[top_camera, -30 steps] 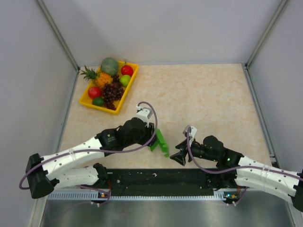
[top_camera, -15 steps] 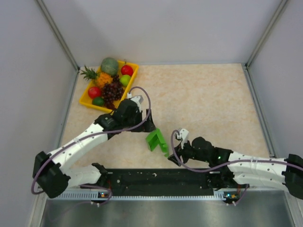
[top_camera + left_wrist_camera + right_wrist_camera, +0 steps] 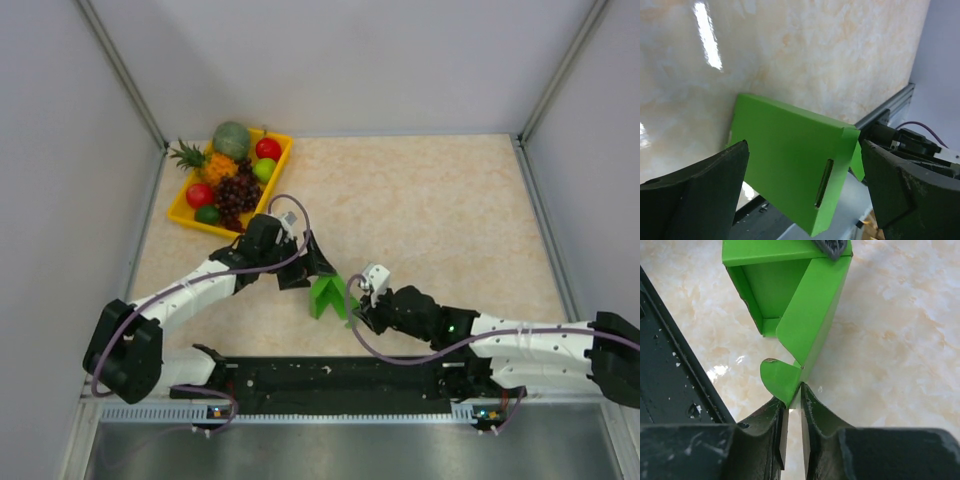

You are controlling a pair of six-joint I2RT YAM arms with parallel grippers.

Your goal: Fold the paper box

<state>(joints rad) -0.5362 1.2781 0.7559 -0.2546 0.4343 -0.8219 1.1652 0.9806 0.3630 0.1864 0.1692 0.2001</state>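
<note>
Box (image 3: 815,310) flap — nipped in right pincer (image 3: 794,400).

paper box (image 3: 327,296): bright green, plain, no print; the inside reads darker in shadow. tabletop (image 3: 440,200): cream with pale orange marbling and white glare streaks. Tray (image 3: 178,212), upper left: yellow. In it: red apples (image 3: 267,149), dark purple grapes (image 3: 234,196), grey-green melon (image 3: 231,139). left arm (image 3: 190,295) and right arm (image 3: 530,340): white shells, black joints. left pincer (image 3: 306,272) and right pincer (image 3: 792,399): black. Black strip (image 3: 340,378) along the bottom edge. Walls (image 3: 340,60): pale grey.
</note>
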